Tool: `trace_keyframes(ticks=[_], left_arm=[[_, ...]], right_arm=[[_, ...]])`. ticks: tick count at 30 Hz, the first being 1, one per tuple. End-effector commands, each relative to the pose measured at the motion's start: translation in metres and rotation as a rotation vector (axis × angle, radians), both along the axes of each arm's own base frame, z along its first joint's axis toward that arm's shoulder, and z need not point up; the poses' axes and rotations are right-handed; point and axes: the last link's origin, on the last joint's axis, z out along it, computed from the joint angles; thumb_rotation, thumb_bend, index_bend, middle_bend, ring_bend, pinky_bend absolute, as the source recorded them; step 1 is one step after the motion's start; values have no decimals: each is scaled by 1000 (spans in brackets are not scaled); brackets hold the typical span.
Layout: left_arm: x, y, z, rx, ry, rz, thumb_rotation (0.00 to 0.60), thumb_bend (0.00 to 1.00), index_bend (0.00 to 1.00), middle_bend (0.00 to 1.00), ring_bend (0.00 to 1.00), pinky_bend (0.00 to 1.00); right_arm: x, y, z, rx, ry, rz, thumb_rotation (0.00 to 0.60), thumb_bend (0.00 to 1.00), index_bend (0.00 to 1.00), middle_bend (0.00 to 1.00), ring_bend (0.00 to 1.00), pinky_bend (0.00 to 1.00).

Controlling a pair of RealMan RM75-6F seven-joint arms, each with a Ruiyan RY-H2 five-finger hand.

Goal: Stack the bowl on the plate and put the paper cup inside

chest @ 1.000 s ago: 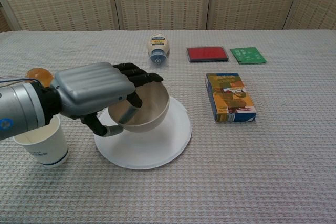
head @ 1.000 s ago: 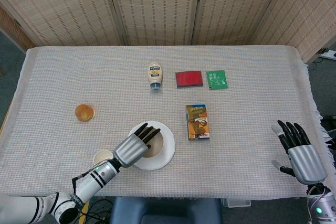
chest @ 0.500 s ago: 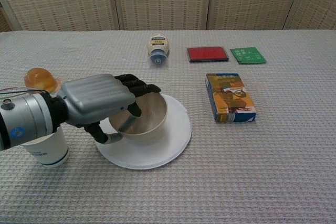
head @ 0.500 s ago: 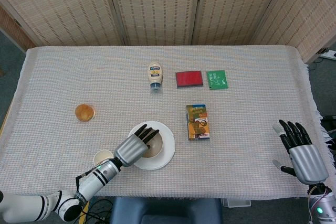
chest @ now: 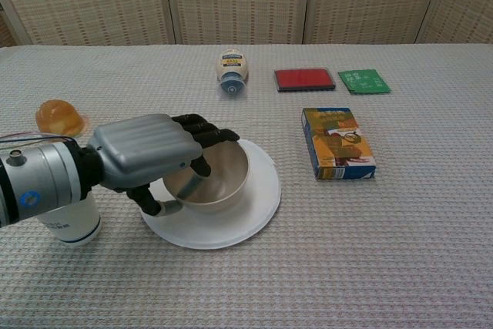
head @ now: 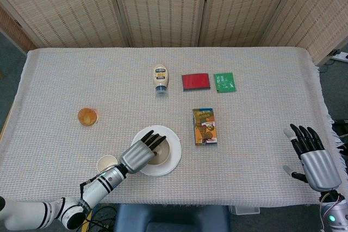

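The left hand's dark fingers [chest: 202, 130] curl over the near-left rim of the bowl [chest: 219, 179], with the thumb under its outer wall, so the left hand [chest: 146, 152] is grasping the bowl. The bowl sits on the white plate [chest: 250, 217], near the table's front edge. Just left of the plate, partly hidden behind the left wrist, stands the paper cup [chest: 69, 225], upright on the cloth. The right hand [head: 312, 158] is at the table's right edge, well apart from everything, fingers spread and holding nothing. Right of the plate lies a colourful box [chest: 337, 142]. Farther back are a sauce bottle [chest: 231, 72], a red pad [chest: 304, 79] and a green packet [chest: 364, 81]. A golden-brown bread bun [chest: 60, 118] sits to the far left.
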Motion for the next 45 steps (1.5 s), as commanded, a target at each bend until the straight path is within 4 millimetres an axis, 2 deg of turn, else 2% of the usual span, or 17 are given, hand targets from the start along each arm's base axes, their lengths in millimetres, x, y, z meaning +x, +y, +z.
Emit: trace_keyframes(ticks=[1, 6, 13, 25, 31, 34, 38, 45], left_arm=[[1, 0, 2, -1, -11, -1, 600, 375, 577, 44, 0, 56], [2, -1, 4, -4, -28, -2, 600, 337, 492, 44, 0, 56], [5, -5, 16, 16, -37, -13, 600, 336, 432, 41, 0, 57], [-6, -17, 80, 85, -50, 97, 600, 279, 295, 10, 0, 56], [-20, -28, 101, 90, 37, 142, 600, 271, 252, 0, 0, 57], [-26, -38, 106, 78, 63, 180, 600, 269, 237, 0, 0, 57], [-24, -50, 108, 17, 80, 222, 600, 254, 189, 0, 0, 56], [-17, -56, 107, -3, 160, 228, 600, 233, 121, 0, 0, 56]], right_arm=[[0, 0, 0, -1, -1, 0, 600, 128, 75, 0, 0, 0], [0, 0, 0, -4, 1, -2, 600, 128, 75, 0, 0, 0], [0, 0, 1, -8, -1, -4, 600, 128, 75, 0, 0, 0], [1, 0, -2, -10, 8, -4, 600, 130, 75, 0, 0, 0], [0, -1, -2, -7, 9, -7, 600, 131, 75, 0, 0, 0], [1, -1, -2, -7, 10, -5, 600, 131, 75, 0, 0, 0], [1, -2, -2, -7, 5, -6, 600, 131, 75, 0, 0, 0], [0, -2, 1, -2, -7, -1, 600, 131, 75, 0, 0, 0]])
